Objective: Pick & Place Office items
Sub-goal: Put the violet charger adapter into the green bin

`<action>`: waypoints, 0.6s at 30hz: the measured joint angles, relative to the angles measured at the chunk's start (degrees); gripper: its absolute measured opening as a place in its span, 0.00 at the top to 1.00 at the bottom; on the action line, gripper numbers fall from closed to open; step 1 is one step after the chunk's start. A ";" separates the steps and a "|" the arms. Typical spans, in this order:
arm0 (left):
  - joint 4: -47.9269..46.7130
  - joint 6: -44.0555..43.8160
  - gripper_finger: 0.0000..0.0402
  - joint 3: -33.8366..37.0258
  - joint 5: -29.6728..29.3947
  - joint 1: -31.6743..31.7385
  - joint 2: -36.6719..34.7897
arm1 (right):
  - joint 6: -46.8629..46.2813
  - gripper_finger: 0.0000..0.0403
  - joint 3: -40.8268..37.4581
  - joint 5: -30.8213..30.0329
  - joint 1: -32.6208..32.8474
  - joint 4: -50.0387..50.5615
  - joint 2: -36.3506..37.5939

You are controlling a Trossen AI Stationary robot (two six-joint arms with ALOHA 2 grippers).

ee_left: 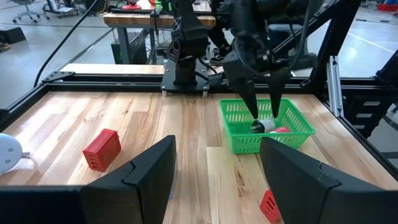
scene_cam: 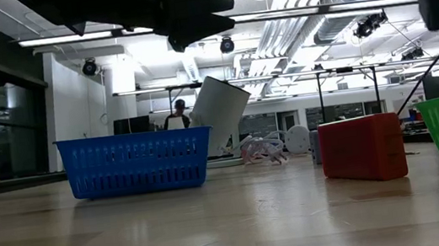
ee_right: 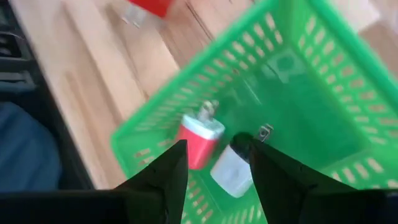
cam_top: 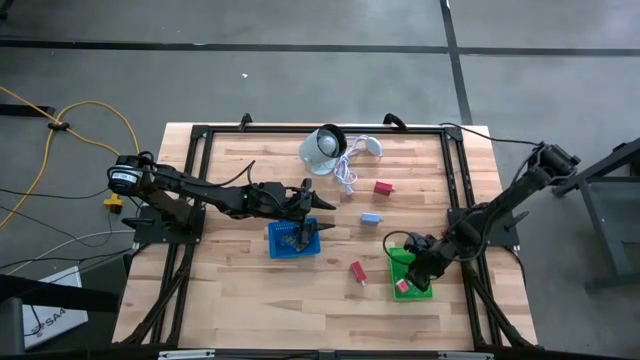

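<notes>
L arm reaches in from the table's left edge; left gripper [cam_top: 309, 203] hangs over the blue mesh basket [cam_top: 293, 240], fingers [ee_left: 152, 171] spread wide w/ nothing between them in its wrist view; prob. parked there after a drop or waiting for its next pick, but that's a guess. Basket seems to hold a few dark bits, too small to name.

Behind it, by the table's far edge, the white round device [cam_top: 322, 147] w/ its white cable [cam_top: 350, 172]; not part of the job.

Mid-table, loose items not yet sorted: a red block [cam_top: 383, 187] near the cable, a pale blue block [cam_top: 370, 217] nearer the front, another red block [cam_top: 357, 271] nearer still, close to the green basket; in the low view one red block [scene_cam: 362, 148] stands upright on the wood.

R side: right gripper [cam_top: 418, 262] is down over the green mesh basket [cam_top: 398, 252], fingers [ee_right: 163, 177] apart, gripping nothing; just beyond its tips, inside the basket, lie a red-and-white piece [ee_right: 198, 140] and a white piece [ee_right: 231, 171] touching it, w/ a small silver clip [ee_right: 265, 131] beside; looks like a release into the basket, or about to be; the basket wall keeps small pieces from rolling off.
</notes>
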State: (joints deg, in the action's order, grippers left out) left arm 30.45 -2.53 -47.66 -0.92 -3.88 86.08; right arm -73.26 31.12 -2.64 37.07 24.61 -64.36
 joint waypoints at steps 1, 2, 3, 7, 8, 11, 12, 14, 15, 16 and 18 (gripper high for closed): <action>-0.01 -0.08 0.44 0.00 0.01 0.00 0.00 | 1.03 0.62 0.02 0.01 -0.71 -0.01 1.03; -0.01 -0.08 0.44 0.00 0.01 0.00 0.00 | 2.24 0.61 0.02 0.06 -1.46 -0.01 2.01; -0.02 -0.09 0.44 0.00 0.01 0.00 0.00 | 3.62 0.61 0.02 0.07 -2.29 -0.01 3.06; -0.71 -0.78 0.44 0.00 0.03 0.40 0.00 | 9.72 0.61 0.02 -0.18 -5.75 0.01 7.40; -1.40 -0.88 0.44 0.00 0.03 0.52 0.00 | 11.52 0.61 0.02 -0.58 -6.63 0.01 8.46; -3.47 -2.41 0.44 0.00 0.08 1.48 0.00 | 18.50 0.61 0.02 -4.44 -9.94 0.03 11.15; -4.01 -2.99 0.44 0.00 0.08 1.86 0.00 | 21.50 0.61 0.02 -6.47 -11.22 -0.04 12.03; -5.00 -3.72 0.44 0.00 0.05 2.45 0.00 | 27.28 0.61 0.02 -10.44 -13.55 -0.42 13.04; -5.79 -3.78 0.44 0.00 0.03 2.77 -0.14 | 29.85 0.61 0.02 -12.08 -14.65 -0.84 13.22; -6.61 -3.83 0.44 0.00 -0.04 3.02 -0.37 | 32.58 0.61 0.02 -13.56 -15.86 -1.39 13.38; -7.91 -3.89 0.44 -0.02 -0.02 3.39 -0.80 | 38.33 0.61 0.02 -15.96 -18.05 -3.81 13.47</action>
State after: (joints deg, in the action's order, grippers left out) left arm 22.53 -6.41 -47.68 -0.94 -0.49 85.29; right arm -34.92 31.14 -18.60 19.02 20.80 -50.89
